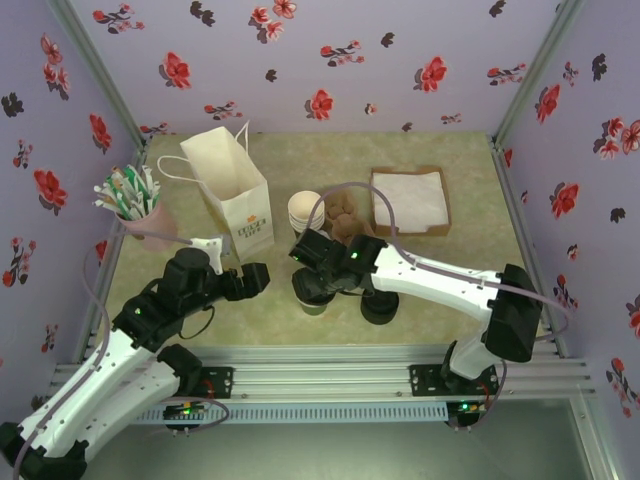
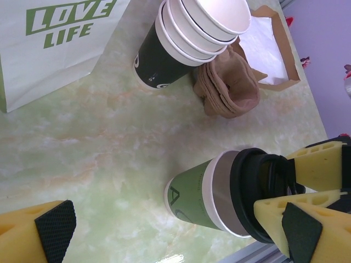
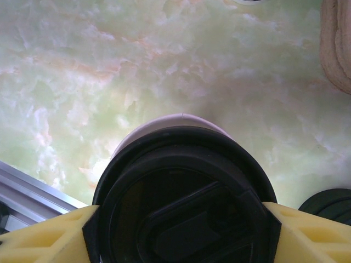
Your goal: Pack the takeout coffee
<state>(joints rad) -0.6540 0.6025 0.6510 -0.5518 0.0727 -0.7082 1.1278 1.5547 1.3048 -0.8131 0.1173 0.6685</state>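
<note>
The coffee cup point(image 2: 192, 194) stands upright on the bench point(image 2: 109, 148), near the front edge, with its black lid point(image 2: 249, 192) held just over its rim. The right claw point(image 3: 181, 211) reaches it from above and pinches the lid's rim between its yellow fingers point(image 3: 49, 235). A hold there would probably let the lid go straight down onto the cup; the paper bag point(image 1: 235, 195) stands open-mouthed further back and to the left. The left claw point(image 1: 252, 277) is spread wide just beside the cup and holds nothing. I judge it is placed there to steady the cup or the bag.

The right wrist view shows both fingers snug against the lid's sides, where the overhead view has the arm lying over that contact. The left wrist view gives the cup's green wall and its foot flat on the bench. The overhead view adds the layout: spare lids point(image 1: 380, 305) just right of the cup, stacked cups point(image 1: 305, 212) behind it.
</note>
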